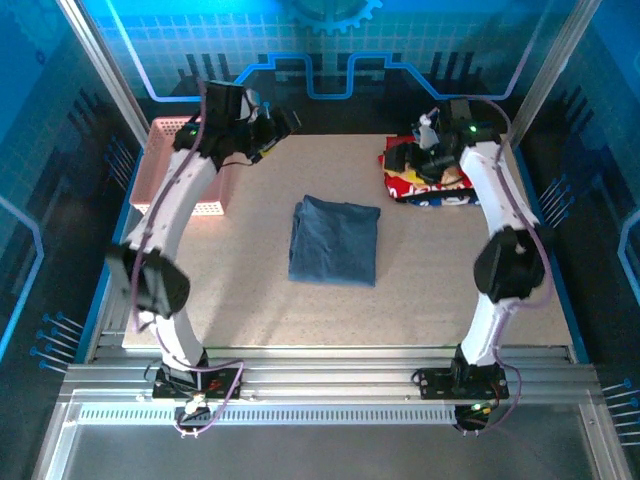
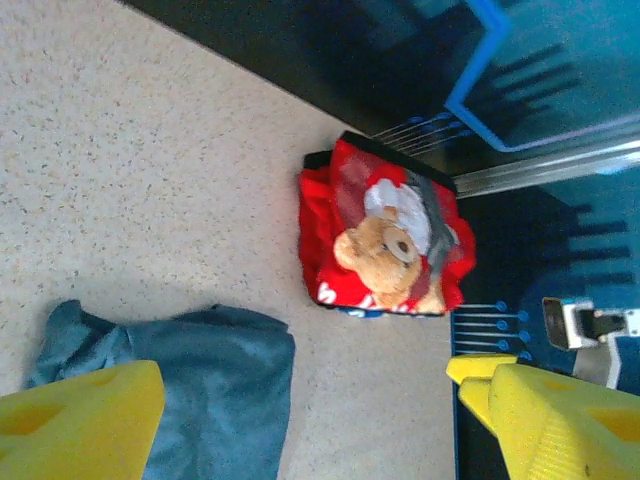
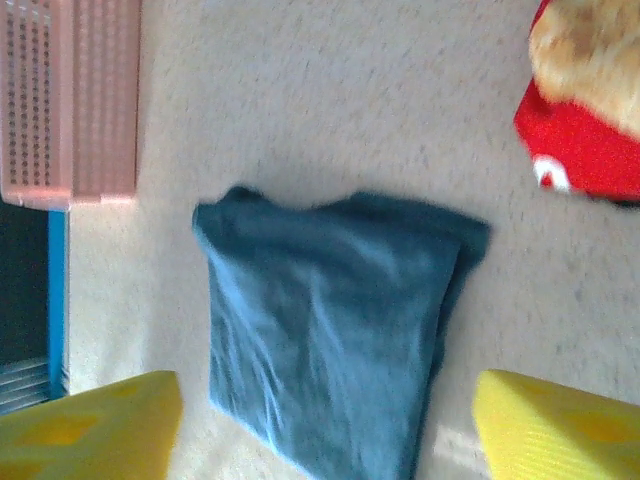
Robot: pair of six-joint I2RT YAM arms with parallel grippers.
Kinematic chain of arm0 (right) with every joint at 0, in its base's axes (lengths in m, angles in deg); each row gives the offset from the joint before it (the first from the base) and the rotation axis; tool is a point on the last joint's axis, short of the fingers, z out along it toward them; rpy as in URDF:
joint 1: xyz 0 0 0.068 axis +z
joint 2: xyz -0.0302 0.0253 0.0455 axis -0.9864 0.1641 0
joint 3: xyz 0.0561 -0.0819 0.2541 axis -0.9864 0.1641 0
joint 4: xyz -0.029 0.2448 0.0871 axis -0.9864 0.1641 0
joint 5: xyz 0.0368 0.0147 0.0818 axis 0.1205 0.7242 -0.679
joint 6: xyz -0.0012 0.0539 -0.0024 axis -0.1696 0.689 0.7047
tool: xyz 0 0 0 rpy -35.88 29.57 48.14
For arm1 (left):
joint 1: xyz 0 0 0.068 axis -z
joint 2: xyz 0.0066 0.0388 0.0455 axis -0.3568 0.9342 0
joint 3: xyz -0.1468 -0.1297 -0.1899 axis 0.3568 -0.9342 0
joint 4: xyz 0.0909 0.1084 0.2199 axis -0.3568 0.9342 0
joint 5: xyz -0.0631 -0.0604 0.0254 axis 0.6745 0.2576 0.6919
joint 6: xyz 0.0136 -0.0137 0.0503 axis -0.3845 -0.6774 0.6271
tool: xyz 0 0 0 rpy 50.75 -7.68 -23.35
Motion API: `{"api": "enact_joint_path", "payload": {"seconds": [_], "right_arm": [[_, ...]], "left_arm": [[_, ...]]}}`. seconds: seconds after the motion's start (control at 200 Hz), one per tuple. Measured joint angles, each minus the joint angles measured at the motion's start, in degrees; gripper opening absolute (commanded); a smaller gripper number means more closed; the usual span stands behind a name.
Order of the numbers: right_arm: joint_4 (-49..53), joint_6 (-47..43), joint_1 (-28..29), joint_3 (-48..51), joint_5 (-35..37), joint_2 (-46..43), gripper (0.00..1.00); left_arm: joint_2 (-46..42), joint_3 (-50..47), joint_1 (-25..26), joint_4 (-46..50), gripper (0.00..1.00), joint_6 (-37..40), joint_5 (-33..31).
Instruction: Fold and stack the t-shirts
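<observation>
Folded slate-blue cloth t-shirt point(image 1: 335, 240) flat on speckled desk point(image 1: 250, 300).
Wide apart, holding nothing: left fingers point(image 2: 80, 425), right fingers point(image 3: 560, 430).

A pink lattice basket point(image 1: 158, 160) sits at the far left corner of the speckled beige bench point(image 1: 250, 290). Aluminium rails point(image 1: 330, 378) run along the bench's near edge; blue patterned panels point(image 1: 420, 40) rise behind its far edge.

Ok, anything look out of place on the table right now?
Only slightly: the folded slate-blue t-shirt lies mid-table, rumpled with uneven edges, apart from the stack topped by the red teddy-bear shirt. Nothing spilled or damaged.
</observation>
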Motion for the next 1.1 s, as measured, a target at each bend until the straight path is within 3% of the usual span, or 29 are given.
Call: {"api": "enact_joint_path", "payload": {"seconds": [0.155,0.325,0.63,0.755,0.88,1.1], "right_arm": [[-2.9,-2.5,4.7,17.1,2.1,-11.2,0.83],[-7.0,-2.5,8.0,26.0,4.7,-7.4,0.82],[-12.6,-1.1,13.7,26.2,9.9,2.2,0.83],[-13.2,0.0,15.1,24.5,12.2,6.9,0.82],[-13.7,1.3,16.3,22.3,14.3,11.1,0.83],[-10.6,3.2,19.0,15.8,19.1,15.9,0.78]], "left_arm": [[-12.1,-14.2,5.9,-3.3,0.61,0.6,0.4],[-6.6,-23.3,12.0,-7.5,0.41,-1.5,0.8],[10.3,-26.1,11.5,-11.0,0.37,-4.0,-1.0],[13.4,-24.3,10.0,-10.1,0.39,-3.9,-5.0],[14.1,-24.2,7.8,-8.9,0.49,-3.8,-8.7],[16.7,-24.4,5.5,-6.8,0.49,-3.5,-11.3]]}}
